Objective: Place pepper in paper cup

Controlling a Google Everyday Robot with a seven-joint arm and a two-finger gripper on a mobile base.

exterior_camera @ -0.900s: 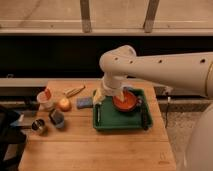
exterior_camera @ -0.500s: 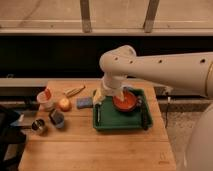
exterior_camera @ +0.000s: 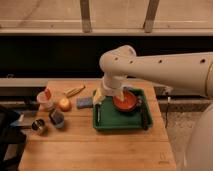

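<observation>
The red-orange pepper (exterior_camera: 47, 93) stands tilted in the white paper cup (exterior_camera: 44, 102) at the left of the wooden table, its top sticking out above the rim. My gripper (exterior_camera: 116, 96) hangs from the white arm far to the right of the cup. It is over the left edge of the red bowl (exterior_camera: 126, 102) in the green tray (exterior_camera: 119, 122). The gripper is open and I see nothing held in it.
A round yellow-orange fruit (exterior_camera: 64, 104) sits just right of the cup. A dark blue-grey cup (exterior_camera: 56, 117) and a metal can (exterior_camera: 37, 126) stand nearer the front left. A blue sponge (exterior_camera: 84, 102) and a long yellowish item (exterior_camera: 74, 91) lie between cup and tray.
</observation>
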